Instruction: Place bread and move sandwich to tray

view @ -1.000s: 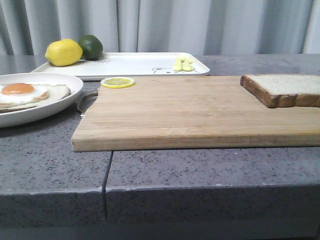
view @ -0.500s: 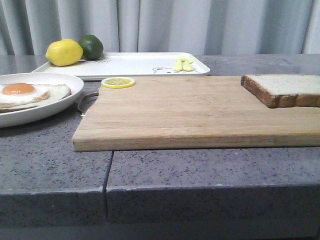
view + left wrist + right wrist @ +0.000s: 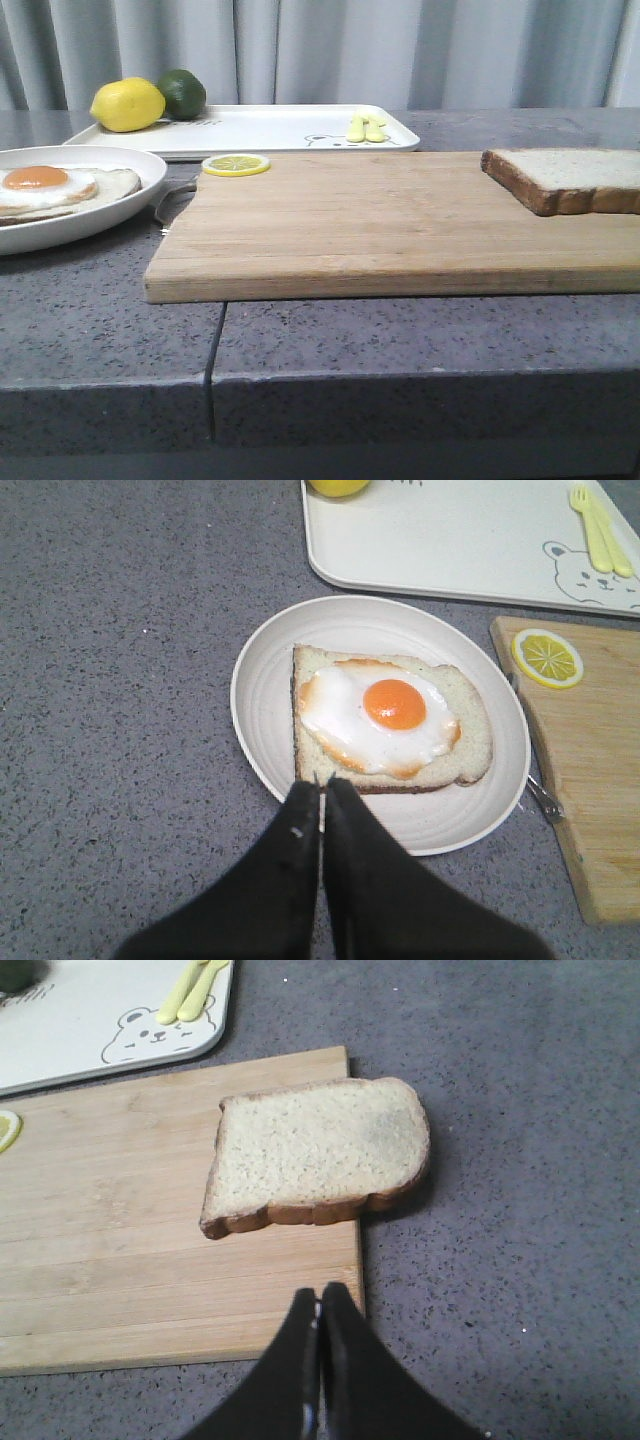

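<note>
A slice of bread (image 3: 570, 178) (image 3: 318, 1152) lies flat on the right end of the wooden cutting board (image 3: 380, 225), overhanging its edge. The sandwich (image 3: 60, 187) (image 3: 385, 715), a bread slice topped with a fried egg, rests on a round white plate (image 3: 120, 205) (image 3: 265, 680) at the left. The white tray (image 3: 270, 128) (image 3: 450, 540) sits behind the board. My left gripper (image 3: 321, 783) is shut and empty, above the plate's near rim. My right gripper (image 3: 320, 1292) is shut and empty, above the board's corner short of the bread. Neither gripper shows in the front view.
A lemon (image 3: 127, 104) and an avocado (image 3: 182, 93) sit on the tray's left end, with yellow cutlery (image 3: 365, 128) on its right end. A lemon slice (image 3: 236, 164) lies on the board's back left corner. The grey counter's front edge (image 3: 320, 375) is near.
</note>
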Controlling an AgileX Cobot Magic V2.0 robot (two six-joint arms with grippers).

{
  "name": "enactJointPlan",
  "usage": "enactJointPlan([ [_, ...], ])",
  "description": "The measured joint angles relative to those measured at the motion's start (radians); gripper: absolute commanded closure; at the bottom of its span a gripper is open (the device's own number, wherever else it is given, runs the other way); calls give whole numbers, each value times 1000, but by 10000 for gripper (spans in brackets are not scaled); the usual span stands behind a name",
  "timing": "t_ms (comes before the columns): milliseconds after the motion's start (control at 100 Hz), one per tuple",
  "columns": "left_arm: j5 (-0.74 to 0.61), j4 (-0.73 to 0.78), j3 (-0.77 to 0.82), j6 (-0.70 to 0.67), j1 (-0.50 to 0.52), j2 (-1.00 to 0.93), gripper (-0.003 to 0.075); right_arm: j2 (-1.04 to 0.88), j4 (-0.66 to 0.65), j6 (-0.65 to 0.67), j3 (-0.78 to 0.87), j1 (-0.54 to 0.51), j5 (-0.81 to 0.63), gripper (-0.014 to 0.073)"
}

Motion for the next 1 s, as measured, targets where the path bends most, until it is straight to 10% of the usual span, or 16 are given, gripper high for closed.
enactJointPlan([
  [470, 26, 0, -7, 47, 0, 20, 732, 30, 0, 0, -20, 0, 11, 659],
  [610, 26, 0, -7, 64, 0, 20, 615, 30, 1, 1, -20, 0, 11, 640],
  [810, 26, 0, -7, 65, 0, 20, 290, 30, 2, 1, -20, 0, 11, 363],
  [1000, 26, 0, -7, 65, 0, 20, 149, 30, 2, 1, -20, 0, 11, 27],
])
